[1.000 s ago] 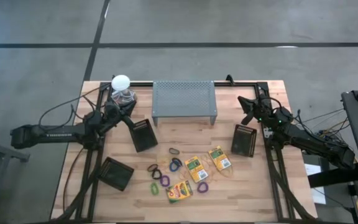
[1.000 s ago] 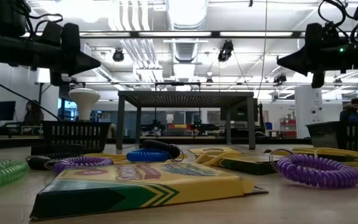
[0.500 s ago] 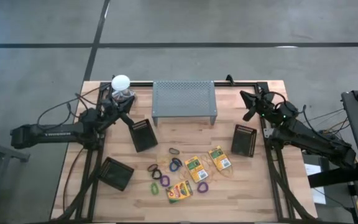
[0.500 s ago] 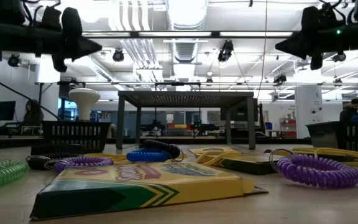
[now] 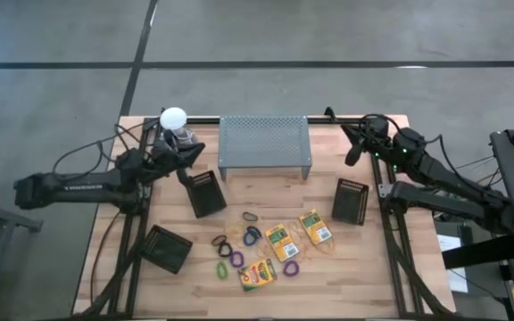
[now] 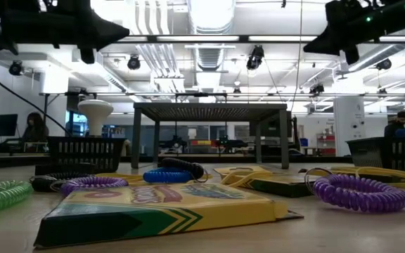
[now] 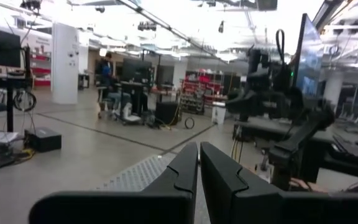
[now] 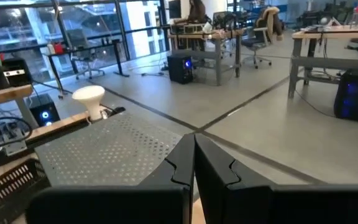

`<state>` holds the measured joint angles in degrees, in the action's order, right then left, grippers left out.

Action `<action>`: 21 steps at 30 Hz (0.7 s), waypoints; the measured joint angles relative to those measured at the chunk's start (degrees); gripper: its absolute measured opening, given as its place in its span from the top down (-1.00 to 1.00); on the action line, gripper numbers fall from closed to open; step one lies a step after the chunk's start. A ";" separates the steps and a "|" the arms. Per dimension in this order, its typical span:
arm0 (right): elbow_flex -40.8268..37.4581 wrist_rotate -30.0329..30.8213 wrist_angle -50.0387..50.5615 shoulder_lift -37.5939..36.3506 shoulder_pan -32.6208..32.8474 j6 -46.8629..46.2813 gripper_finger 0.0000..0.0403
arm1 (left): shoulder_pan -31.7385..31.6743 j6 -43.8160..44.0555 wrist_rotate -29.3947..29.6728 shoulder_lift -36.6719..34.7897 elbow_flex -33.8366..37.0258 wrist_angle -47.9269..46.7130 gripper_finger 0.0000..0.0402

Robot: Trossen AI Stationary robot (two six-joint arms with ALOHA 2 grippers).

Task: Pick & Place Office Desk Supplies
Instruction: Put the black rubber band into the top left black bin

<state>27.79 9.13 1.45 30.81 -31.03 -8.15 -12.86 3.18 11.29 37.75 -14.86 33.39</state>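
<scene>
- crayon boxes (image 5: 280, 242) and loops (image 5: 236, 249) are laid loose mid-table.
- left gripper (image 5: 184, 158), fingers pressed together, is raised beside the white ball-topped object (image 5: 174, 118).
- right gripper (image 5: 351, 147), fingers together, is raised near the stand (image 5: 265, 143).

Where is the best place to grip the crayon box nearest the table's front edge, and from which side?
Probably from straight above, fingers closing across the short width of the crayon box. It lies flat and slightly angled, with a purple loop close beside it, so the gripper should turn to match.
</scene>
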 joint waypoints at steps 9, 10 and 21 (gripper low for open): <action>2.44 -0.17 0.13 5.51 0.00 1.08 0.96 | -0.02 -6.04 1.14 2.91 -3.72 0.74 0.87; 2.70 -0.17 0.12 6.02 0.00 0.77 0.96 | -0.02 -6.06 1.14 2.92 -4.30 0.72 0.87; 2.34 -14.58 -0.04 9.28 0.06 -2.73 0.96 | 2.87 -6.83 -1.91 9.24 -7.27 0.50 0.90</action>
<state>30.13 -5.46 1.41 40.09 -30.96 -10.88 -10.00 -3.65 9.38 47.00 -22.14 33.89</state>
